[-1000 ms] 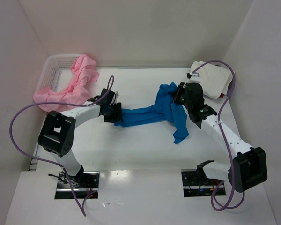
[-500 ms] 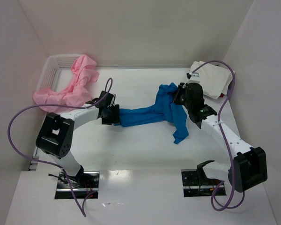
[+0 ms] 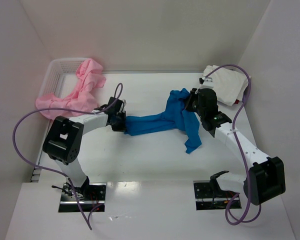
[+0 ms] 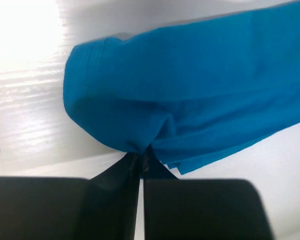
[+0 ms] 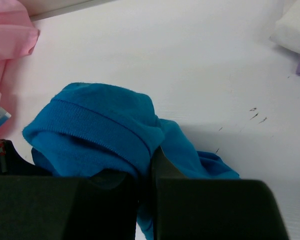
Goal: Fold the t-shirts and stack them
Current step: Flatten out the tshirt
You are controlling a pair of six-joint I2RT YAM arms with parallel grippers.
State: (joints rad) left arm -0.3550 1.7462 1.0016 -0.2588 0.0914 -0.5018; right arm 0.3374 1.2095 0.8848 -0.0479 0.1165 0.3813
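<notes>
From above, we see the blue t-shirt (image 3: 157, 122) pulled into a long, bunched band across the middle of the tabletop (image 3: 150, 160), one end in each tool. The left tool (image 3: 122, 123) is clenched on the band's left end. The right tool (image 3: 192, 102) is clamped on the crumpled right end, from which a flap of blue trails toward the near edge. The pink t-shirts (image 3: 72, 95) spill over the rim of the white basket (image 3: 60, 65) at the far left. The cream-white t-shirt (image 3: 225, 85) lies in the far right corner, a little apart from the blue one.

In the left wrist view, our left tool (image 4: 140, 157) has its fingers (image 4: 115, 175) pressed together, pinching a pucker of the blue t-shirt (image 4: 190, 95) right at the tabletop (image 4: 30, 115).

In the right wrist view, the right tool (image 5: 145, 167) is closed tight on a ribbed fold of the blue t-shirt (image 5: 97, 122). Pink cloth (image 5: 10, 30) shows at the upper left, white cloth (image 5: 295, 25) at the upper right.
</notes>
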